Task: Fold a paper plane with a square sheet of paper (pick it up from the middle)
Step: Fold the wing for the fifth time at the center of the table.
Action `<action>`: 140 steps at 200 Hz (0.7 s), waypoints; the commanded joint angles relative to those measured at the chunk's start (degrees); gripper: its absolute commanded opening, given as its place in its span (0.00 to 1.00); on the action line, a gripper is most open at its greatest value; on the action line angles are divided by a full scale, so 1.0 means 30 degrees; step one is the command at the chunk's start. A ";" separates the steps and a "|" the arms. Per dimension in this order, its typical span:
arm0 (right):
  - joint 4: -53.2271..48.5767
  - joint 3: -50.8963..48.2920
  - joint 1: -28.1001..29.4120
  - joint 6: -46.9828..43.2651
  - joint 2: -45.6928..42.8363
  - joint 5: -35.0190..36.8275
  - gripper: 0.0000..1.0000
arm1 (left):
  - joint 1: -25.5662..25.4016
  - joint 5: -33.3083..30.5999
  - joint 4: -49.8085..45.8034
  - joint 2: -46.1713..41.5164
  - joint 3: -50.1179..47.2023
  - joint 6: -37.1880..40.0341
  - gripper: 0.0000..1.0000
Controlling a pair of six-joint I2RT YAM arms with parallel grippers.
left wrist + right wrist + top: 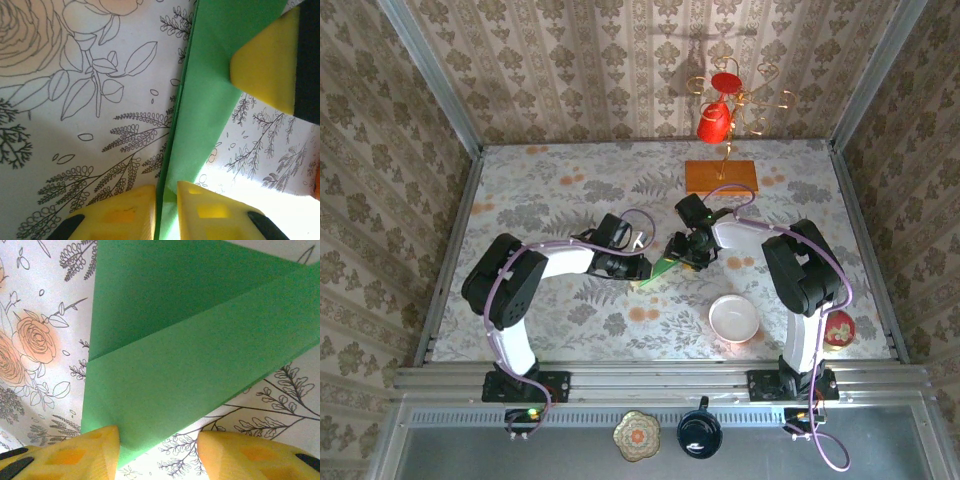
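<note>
Seen from above: a flat table (540,190) under a white cloth with grey leaves and orange flowers drawn on it. Shut in on three sides by walls (380,150) of pale patterned wallpaper, with grey metal rails (454,238) along the edges. Toward the front, a round white bowl (734,318). Far behind the white bowl, an orange rectangular wooden slab (720,176), and farther back again a thin gold wire stand (724,148) with a shiny red cup (714,122) hanging on it. Near the white bowl on its right, a small round red thing (839,328), too small to name.

Behind the white bowl and a little to its left, down on the cloth, a thin bright green paper (660,268), folded into a long narrow shape. Lies slanted, long way running from near left to far right. Far end closer to straight behind the white bowl, near end farther off to its left. Looks narrower at the near-left end; cannot tell from above if sharp there.

Pinched at that near-left end by the left gripper (166,189), its yellow fingers (125,210) pressed nearly together on a raised fold of the green paper. Flanked at the far end by the right gripper (157,440), its yellow fingers (235,455) spread wide, a flat paper corner between them with a gap on one side
</note>
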 commanded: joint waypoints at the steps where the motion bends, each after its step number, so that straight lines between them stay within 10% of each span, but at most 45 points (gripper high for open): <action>1: 0.0968 -0.0931 -0.0010 -0.0540 0.3010 0.2017 0.51 | -0.0268 -0.0781 -0.1179 0.1329 0.0023 0.0357 0.20; 67: 0.0942 -0.0733 -0.0016 -0.0600 0.2816 0.1573 0.52 | -0.0259 -0.1089 -0.1918 0.1747 0.0344 0.0380 0.20; 140: 0.1192 -0.2415 -0.0176 -0.1214 -0.3667 0.0548 0.58 | -0.0274 -0.1206 -0.2239 0.1923 0.0516 0.0433 0.20</action>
